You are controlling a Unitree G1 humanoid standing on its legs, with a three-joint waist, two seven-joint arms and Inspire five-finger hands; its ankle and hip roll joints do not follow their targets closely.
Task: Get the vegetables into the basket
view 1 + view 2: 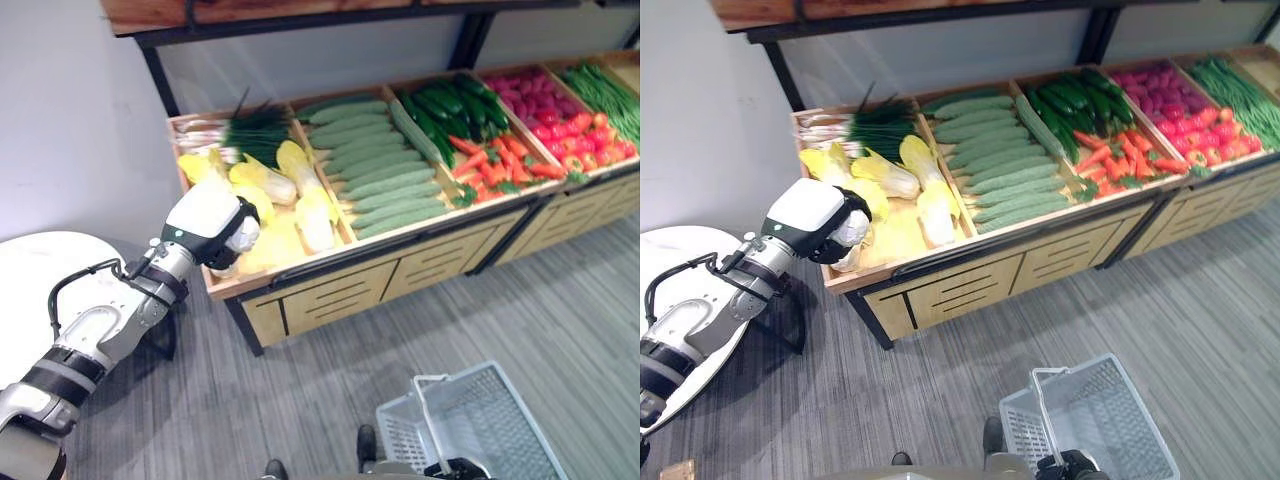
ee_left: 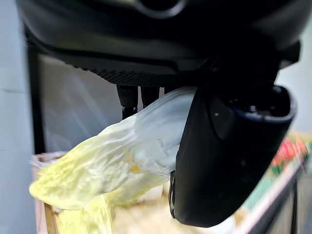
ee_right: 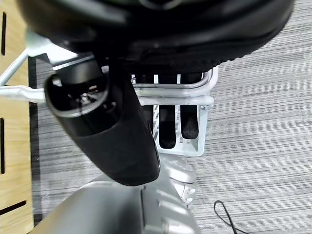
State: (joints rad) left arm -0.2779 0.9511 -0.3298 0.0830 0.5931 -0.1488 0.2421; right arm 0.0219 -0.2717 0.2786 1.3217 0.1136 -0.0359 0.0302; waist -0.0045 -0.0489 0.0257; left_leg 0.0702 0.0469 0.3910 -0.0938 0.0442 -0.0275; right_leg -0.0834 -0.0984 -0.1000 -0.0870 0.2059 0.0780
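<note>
Left hand [image 1: 212,228] is gripping a napa cabbage [image 2: 122,156], fingers and thumb curled round it, at the front edge of the leftmost bin [image 1: 215,285] of the wooden stand. Open floor [image 1: 300,400] is lying between stand and basket [image 1: 480,420]. Right hand [image 3: 112,131] is clasping the basket's handle.

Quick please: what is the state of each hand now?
Left hand: shut on a yellow cabbage.
Right hand: shut on the basket handle.
</note>
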